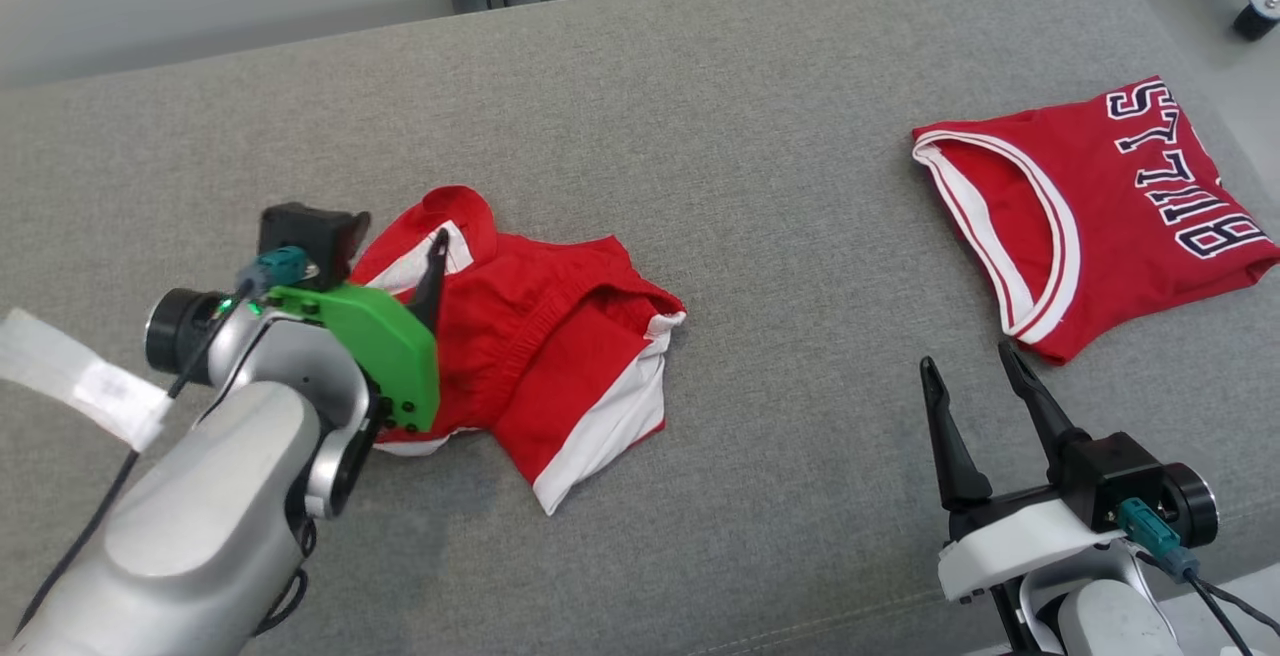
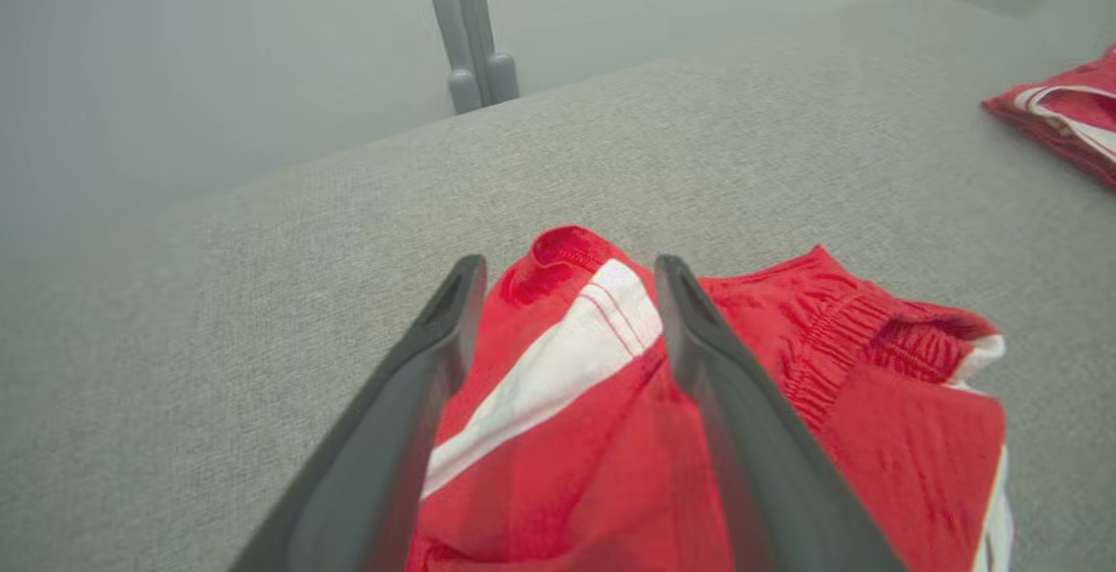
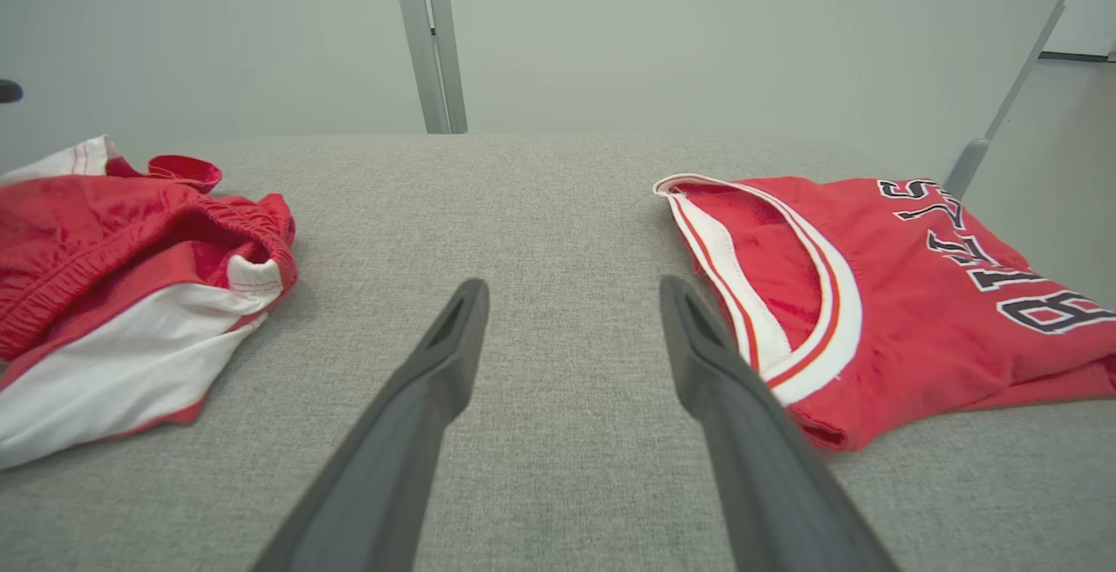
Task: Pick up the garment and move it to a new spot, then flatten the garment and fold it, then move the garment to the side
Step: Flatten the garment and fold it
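Red shorts (image 1: 540, 336) lie bunched on the grey cushion (image 1: 700, 86), left of centre. Left gripper (image 2: 568, 268) is spread wide over the white stripe, holding nothing. Right gripper (image 1: 968, 356) is wide too, near the folded jersey (image 1: 1110, 206). Risk: closing here pinches several layers, so the bunch drags instead of flattening.

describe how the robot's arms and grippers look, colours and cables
Left gripper: two long dark tapered fingers, a green plate, a silver forearm, a teal connector with black cable, and a white tag. Right gripper: the same dark fingers on a white mount, with a black housing and teal plug.
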Controlling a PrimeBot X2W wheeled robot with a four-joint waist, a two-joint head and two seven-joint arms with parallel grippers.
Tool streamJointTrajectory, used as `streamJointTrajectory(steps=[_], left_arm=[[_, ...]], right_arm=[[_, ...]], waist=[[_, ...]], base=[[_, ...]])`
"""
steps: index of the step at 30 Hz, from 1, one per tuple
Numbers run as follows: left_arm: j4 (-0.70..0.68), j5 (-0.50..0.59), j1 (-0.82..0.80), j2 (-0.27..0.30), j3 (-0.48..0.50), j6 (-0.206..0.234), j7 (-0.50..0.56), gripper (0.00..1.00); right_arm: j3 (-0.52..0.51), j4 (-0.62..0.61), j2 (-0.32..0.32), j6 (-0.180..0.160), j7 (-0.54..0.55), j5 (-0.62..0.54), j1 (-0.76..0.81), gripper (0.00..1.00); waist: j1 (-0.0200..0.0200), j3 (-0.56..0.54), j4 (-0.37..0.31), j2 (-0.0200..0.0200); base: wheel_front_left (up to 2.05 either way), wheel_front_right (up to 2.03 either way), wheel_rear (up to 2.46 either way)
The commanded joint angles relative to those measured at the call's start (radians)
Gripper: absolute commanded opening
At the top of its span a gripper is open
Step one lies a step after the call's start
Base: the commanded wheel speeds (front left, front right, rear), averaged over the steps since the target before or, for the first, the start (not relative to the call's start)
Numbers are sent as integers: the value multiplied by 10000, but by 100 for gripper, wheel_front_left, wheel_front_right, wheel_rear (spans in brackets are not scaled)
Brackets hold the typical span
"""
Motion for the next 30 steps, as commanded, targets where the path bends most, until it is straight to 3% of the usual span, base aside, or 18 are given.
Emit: streamJointTrajectory(steps=[1, 5, 9, 18, 28, 29, 30], left_arm=[[-391, 157, -174, 128, -122, 65, 184, 100], [-1858, 380, -292, -178, -886, 40, 1231, 100], [-2146, 631, -549, -645, -1608, -151, 1997, 100], [-814, 804, -1153, -1382, -2419, -725, 2725, 100], [139, 736, -1202, -1209, -2520, -800, 2860, 100], [209, 768, -1225, -1190, -2550, -791, 2883, 97], [297, 795, -1244, -1167, -2588, -797, 2935, 80]], right_arm=[[-29, -36, 43, -17, -29, 97, 46, 100], [46, -47, 87, -17, -31, 140, -126, 100], [122, -42, 134, -15, -31, 226, -344, 100], [185, -14, 158, -17, -31, 732, -602, 100], [157, -41, 164, -17, -31, 1028, -516, 100], [148, -32, 164, -15, -31, 1030, -521, 100], [140, -24, 164, -15, -31, 1039, -538, 100]], waist=[[0, 95, -148, 0], [0, 310, -420, 0], [0, 590, -758, 0], [0, 1143, -1475, 0], [0, 1229, -1828, 0], [0, 1224, -1828, 0], [0, 1220, -1825, 0]], base=[[0, 0, 0], [0, 0, 0], [0, 0, 0], [0, 0, 0], [0, 0, 0], [0, 0, 0], [0, 0, 0]])
